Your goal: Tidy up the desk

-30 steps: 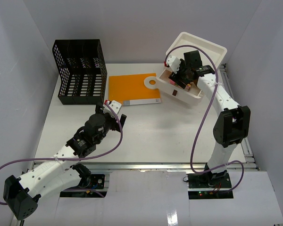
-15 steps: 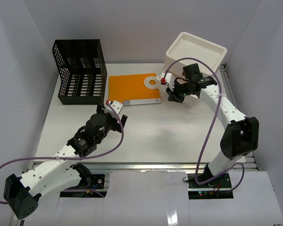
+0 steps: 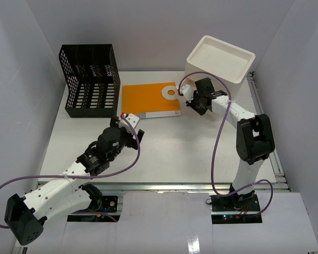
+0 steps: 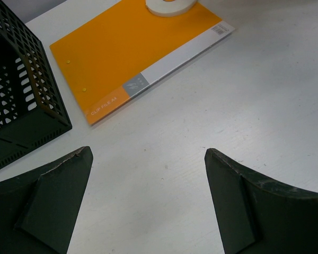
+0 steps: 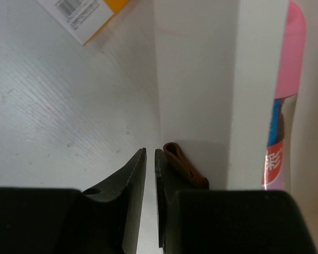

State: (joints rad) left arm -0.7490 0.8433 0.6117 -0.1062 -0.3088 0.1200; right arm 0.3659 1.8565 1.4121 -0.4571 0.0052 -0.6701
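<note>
Top external view: white drawer box (image 3: 220, 58) at upper right, with a pink, blue and red item (image 5: 286, 106) showing in a narrow gap at the right edge of the right wrist view, kind unclear. Black mesh rack (image 3: 90, 79) at upper left. Under both, the desk (image 3: 175, 148), white and filling mid-frame, with a metal rail (image 3: 175, 185) along its lower edge and pale walls on three sides. Orange folder (image 3: 148, 99) flat between rack and box, a white tape roll (image 3: 171, 93) on its right corner. Bare surface across centre and lower right. Left gripper (image 3: 128, 127) below the folder, jaws spread wide, holding nothing. Right gripper (image 3: 193, 103) against the box front, jaws pinched almost together on nothing, a brown tab (image 5: 184, 165) just beside them.
</note>
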